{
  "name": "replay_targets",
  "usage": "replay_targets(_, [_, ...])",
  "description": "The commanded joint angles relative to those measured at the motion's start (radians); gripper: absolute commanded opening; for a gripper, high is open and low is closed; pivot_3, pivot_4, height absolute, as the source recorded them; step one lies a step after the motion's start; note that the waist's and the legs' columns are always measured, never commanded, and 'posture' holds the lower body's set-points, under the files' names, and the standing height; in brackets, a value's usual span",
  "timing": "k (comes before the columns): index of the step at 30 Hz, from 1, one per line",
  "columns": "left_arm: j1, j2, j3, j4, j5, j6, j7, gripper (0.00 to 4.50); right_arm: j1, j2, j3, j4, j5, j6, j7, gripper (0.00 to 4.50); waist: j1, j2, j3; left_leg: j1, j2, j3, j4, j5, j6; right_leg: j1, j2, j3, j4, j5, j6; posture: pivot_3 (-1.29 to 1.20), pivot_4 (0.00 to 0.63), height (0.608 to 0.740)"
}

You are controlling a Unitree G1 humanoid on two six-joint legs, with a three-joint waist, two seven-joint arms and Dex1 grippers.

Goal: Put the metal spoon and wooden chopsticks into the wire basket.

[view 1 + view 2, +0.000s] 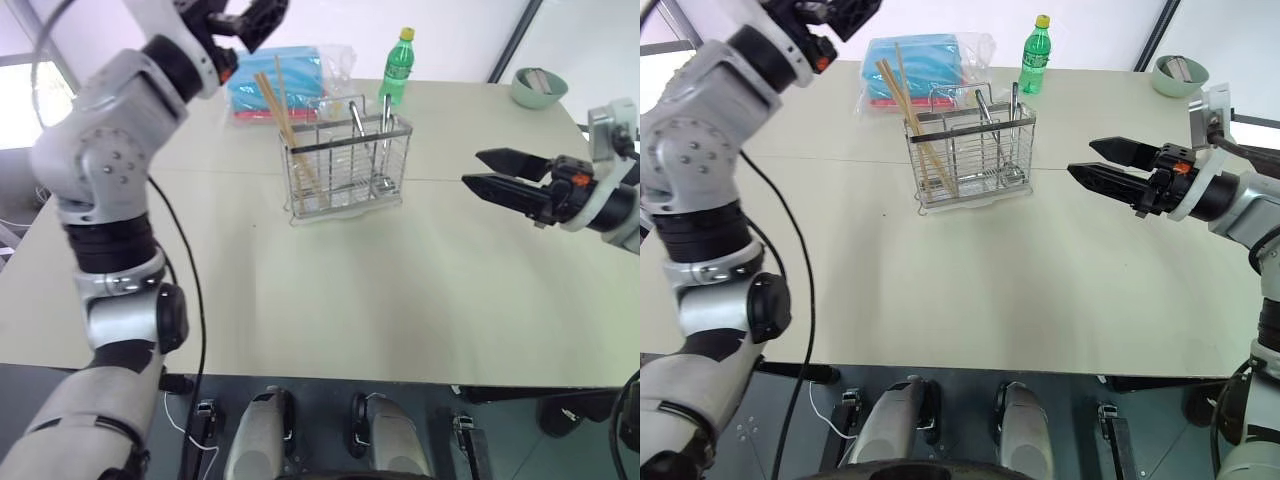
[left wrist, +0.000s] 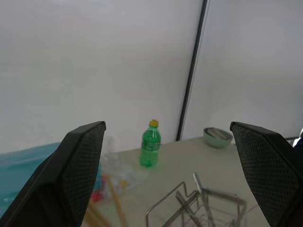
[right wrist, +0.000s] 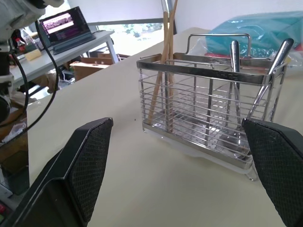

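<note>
The wire basket [image 1: 345,165] stands on the far middle of the table [image 1: 350,300]. The wooden chopsticks [image 1: 283,120] lean in its left compartment, their tops sticking out well above the rim. The metal spoon [image 1: 387,125] stands handle-up in the right compartment, with a second slim metal handle [image 1: 357,122] beside it. My left gripper [image 1: 262,14] hangs open and empty, high above and to the left of the basket. To the right of the basket, my right gripper [image 1: 473,168] points level at it, open and empty, a short gap away; the right wrist view shows the basket [image 3: 208,113] between the fingers.
A blue plastic-wrapped packet [image 1: 275,80] lies just behind the basket. A green bottle [image 1: 398,65] stands behind it to the right. A pale green bowl [image 1: 538,88] sits at the far right corner. A side desk with a laptop [image 3: 64,23] stands beyond the table's left.
</note>
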Motion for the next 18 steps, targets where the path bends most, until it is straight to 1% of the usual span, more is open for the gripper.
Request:
replay_targets(1, [0.098, 0.234, -0.001, -0.119, -0.044, 0.09, -0.202, 4.42, 0.0, -0.062, -0.005, 0.011, -0.044, -0.048, 0.077, 4.5, -0.006, 0.001, 0.0, 0.0, 0.0, 0.0, 0.0, 0.0, 0.0, 0.0, 0.0, 0.0, 0.0, 0.0, 0.0, 0.0, 0.15, 0.707])
replay_targets(3, [0.226, 0.424, -0.012, -0.162, -0.044, 0.089, -0.383, 4.42, 0.01, -0.096, 0.005, 0.046, -0.082, -0.079, 0.125, 4.5, -0.019, 0.003, 0.0, 0.0, 0.0, 0.001, -0.001, 0.0, 0.0, -0.001, 0.0, 0.001, 0.0, 0.0, 0.0, 0.0, 0.15, 0.707])
replay_targets(4, [0.29, 0.502, -0.011, -0.169, -0.042, 0.078, -0.458, 4.42, 0.009, -0.108, 0.013, 0.067, -0.098, -0.093, 0.144, 4.5, -0.024, 0.003, 0.0, 0.0, 0.0, 0.002, -0.002, 0.0, -0.001, -0.002, 0.0, 0.001, 0.0, 0.0, 0.0, 0.0, 0.15, 0.707])
replay_targets(5, [0.361, 0.572, -0.002, -0.166, -0.022, 0.033, -0.532, 4.42, 0.004, -0.117, 0.023, 0.091, -0.119, -0.114, 0.162, 4.5, -0.027, 0.003, 0.0, 0.0, 0.0, 0.002, -0.002, 0.0, -0.001, -0.002, 0.0, 0.001, 0.0, 0.0, 0.0, 0.0, 0.15, 0.707])
replay_targets(7, [0.474, 0.667, 0.021, -0.136, 0.013, -0.044, -0.639, 4.42, -0.014, -0.129, 0.045, 0.134, -0.154, -0.144, 0.192, 4.5, -0.023, 0.003, 0.0, 0.0, 0.001, 0.002, -0.002, 0.0, -0.001, -0.002, 0.0, 0.001, -0.001, -0.001, 0.0, 0.0, 0.15, 0.707])
replay_targets(9, [0.543, 0.717, 0.053, -0.1, 0.017, -0.076, -0.713, 4.42, -0.025, -0.136, 0.074, 0.167, -0.199, -0.185, 0.221, 4.5, -0.022, 0.003, 0.0, 0.0, 0.001, 0.0, -0.001, -0.002, -0.003, -0.002, 0.0, 0.001, -0.002, -0.002, -0.004, 0.0, 0.15, 0.707])
replay_targets(12, [0.621, 0.768, 0.096, -0.069, 0.021, -0.12, -0.807, 4.42, -0.043, -0.128, 0.102, 0.203, -0.239, -0.223, 0.248, 4.5, -0.024, 0.004, 0.001, 0.0, 0.001, 0.0, -0.002, -0.005, -0.001, -0.003, -0.001, 0.001, -0.002, -0.003, -0.004, 0.0, 0.15, 0.707])
replay_targets(15, [0.651, 0.779, 0.112, -0.067, 0.025, -0.14, -0.832, 4.42, -0.066, -0.119, 0.112, 0.221, -0.249, -0.226, 0.265, 4.5, -0.025, 0.006, 0.002, -0.002, 0.001, 0.002, -0.003, -0.002, -0.004, -0.005, -0.002, 0.001, -0.002, -0.003, -0.004, 0.0, 0.15, 0.707])
replay_targets(18, [0.67, 0.773, 0.122, -0.087, 0.022, -0.146, -0.844, 4.42, -0.074, -0.118, 0.123, 0.233, -0.267, -0.238, 0.28, 4.5, -0.026, 0.007, 0.002, -0.002, 0.001, 0.003, -0.003, -0.001, -0.002, -0.006, -0.002, 0.001, -0.001, -0.002, -0.004, 0.0, 0.15, 0.707])
